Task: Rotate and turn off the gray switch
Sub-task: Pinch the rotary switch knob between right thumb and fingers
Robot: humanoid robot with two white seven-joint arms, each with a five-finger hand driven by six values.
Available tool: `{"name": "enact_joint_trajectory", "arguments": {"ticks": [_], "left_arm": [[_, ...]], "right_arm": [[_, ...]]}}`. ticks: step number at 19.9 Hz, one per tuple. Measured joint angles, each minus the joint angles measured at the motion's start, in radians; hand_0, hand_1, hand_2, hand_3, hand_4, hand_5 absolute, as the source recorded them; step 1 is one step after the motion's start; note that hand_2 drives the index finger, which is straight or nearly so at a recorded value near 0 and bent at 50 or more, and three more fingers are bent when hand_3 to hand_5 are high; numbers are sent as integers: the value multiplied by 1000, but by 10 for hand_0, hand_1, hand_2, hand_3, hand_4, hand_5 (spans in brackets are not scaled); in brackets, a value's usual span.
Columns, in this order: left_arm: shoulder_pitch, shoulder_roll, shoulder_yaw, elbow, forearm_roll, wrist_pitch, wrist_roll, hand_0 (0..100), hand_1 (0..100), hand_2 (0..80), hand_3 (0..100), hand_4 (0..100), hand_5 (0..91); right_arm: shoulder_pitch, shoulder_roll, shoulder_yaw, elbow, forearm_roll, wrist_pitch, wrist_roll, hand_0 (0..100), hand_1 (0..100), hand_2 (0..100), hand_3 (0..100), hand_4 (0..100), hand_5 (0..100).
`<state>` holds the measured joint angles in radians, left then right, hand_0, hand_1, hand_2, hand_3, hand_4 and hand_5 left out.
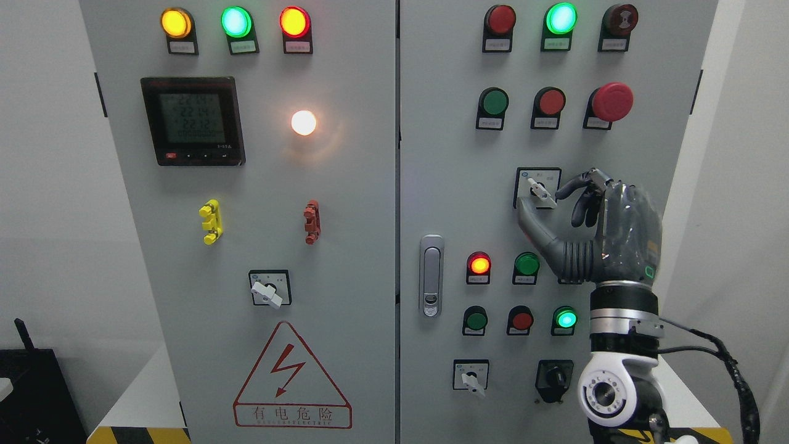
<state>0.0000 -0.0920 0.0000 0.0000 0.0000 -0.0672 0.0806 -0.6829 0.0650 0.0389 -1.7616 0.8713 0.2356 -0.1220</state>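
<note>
Glowing along the top of the left cabinet door (123, 246): amber lamp (175, 23), green lamp (236, 21) and red lamp (294, 21), above a digital meter (192, 120) and a bright white light (304, 123). Lower down, a yellow clip (211, 221), a red clip (312, 221) and a lightning warning triangle (291, 376). On the right door, a red mushroom button (611, 101) and a silver door handle (431, 275).

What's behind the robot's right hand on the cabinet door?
The right hand covers bare gray door and part of one button near its wrist. Its fingers pinch the gray switch, whose plate still shows.
</note>
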Motion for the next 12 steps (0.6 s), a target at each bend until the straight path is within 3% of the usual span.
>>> {"name": "enact_joint_trajectory", "arguments": {"ticks": [12], "left_arm": [[0,0,0,0,0,-4,0,120,389,0,0,0,0]], "right_arm": [[-5,1,2,8,2,0,2,67,447,626,960,983,1000]]}}
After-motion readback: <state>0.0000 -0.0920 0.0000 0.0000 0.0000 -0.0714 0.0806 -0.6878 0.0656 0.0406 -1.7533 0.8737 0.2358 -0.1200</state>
